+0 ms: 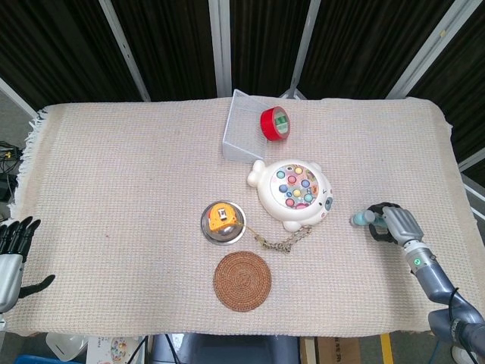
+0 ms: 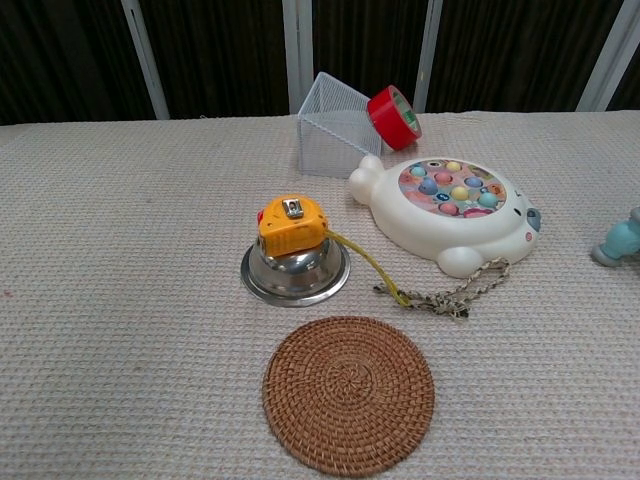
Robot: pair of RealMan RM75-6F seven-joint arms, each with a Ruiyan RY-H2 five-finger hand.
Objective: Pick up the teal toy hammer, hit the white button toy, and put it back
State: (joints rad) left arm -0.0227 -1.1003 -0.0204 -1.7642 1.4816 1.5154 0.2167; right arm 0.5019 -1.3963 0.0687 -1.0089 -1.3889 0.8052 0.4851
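The teal toy hammer [image 1: 362, 219] lies low at the table's right side, its head pointing left toward the white button toy [image 1: 273, 199]. My right hand [image 1: 390, 225] has its dark fingers curled around the hammer's handle, which is hidden. The chest view shows only the hammer head [image 2: 620, 240] at the right edge, close to the cloth, and not the hand. The white seal-shaped toy [image 2: 420, 235] with coloured buttons sits mid-table, a hand's width left of the hammer. At the left table edge my left hand [image 1: 15, 254] hovers with fingers apart, holding nothing.
A metal bowl [image 1: 223, 226] carries a yellow tape measure [image 2: 292, 224]. A round woven coaster [image 1: 242, 280] lies near the front edge. A tipped wire basket [image 1: 244, 127] with a red tape roll [image 1: 276, 123] stands behind the toy. A short chain [image 2: 445, 297] trails from the toy.
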